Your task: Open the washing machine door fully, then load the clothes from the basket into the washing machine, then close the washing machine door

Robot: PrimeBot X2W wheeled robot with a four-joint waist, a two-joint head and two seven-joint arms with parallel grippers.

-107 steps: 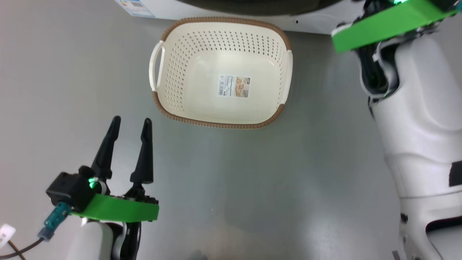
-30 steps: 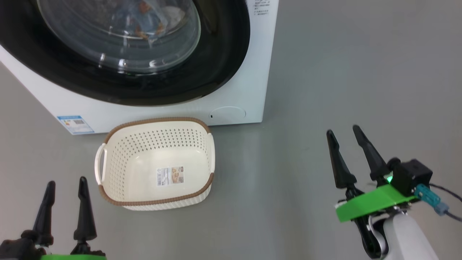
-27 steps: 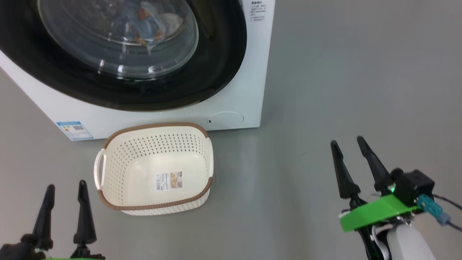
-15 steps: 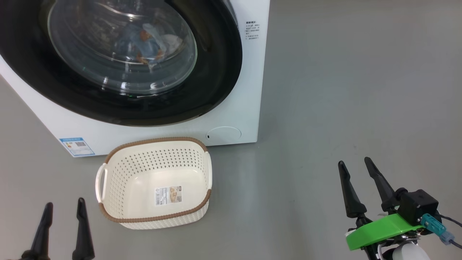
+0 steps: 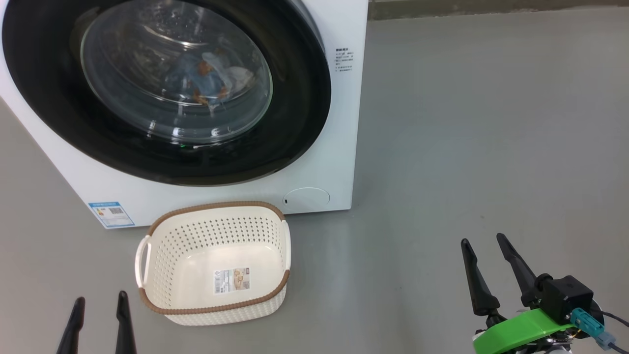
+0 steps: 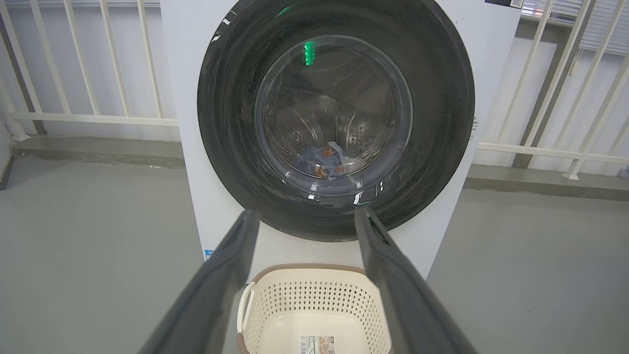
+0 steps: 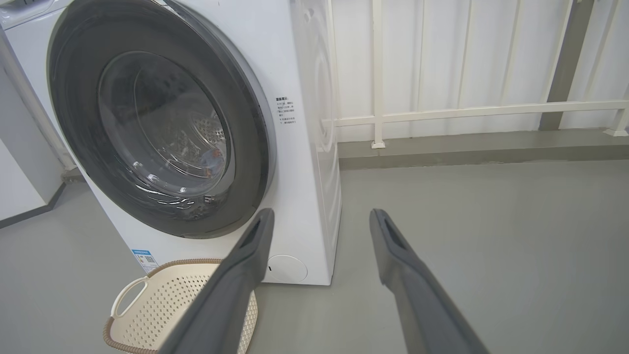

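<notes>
The washing machine (image 5: 324,147) stands on the floor with its round black-rimmed door (image 5: 59,123) shut flat against the front. Through the glass I see the clothes (image 5: 206,81), light-blue with orange-brown prints and some white, lying in the drum; the left wrist view shows the clothes (image 6: 327,162) too. The cream basket (image 5: 216,300) sits on the floor before the machine with nothing in it. My left gripper (image 5: 100,305) is open at the lower left, short of the basket. My right gripper (image 5: 484,240) is open at the lower right, far from the machine.
Grey floor stretches to the right of the machine. A white railing (image 7: 442,110) and a low kerb run behind it. Another white appliance or wall edge (image 7: 19,162) stands to the machine's left. A blue label sticker (image 5: 111,213) and a round flap (image 5: 305,198) sit low on the machine's front.
The head camera has tilted up, so the machine, basket and both grippers sit lower in view. The left gripper stays open and the right one has opened; the basket stays in place before the machine.
</notes>
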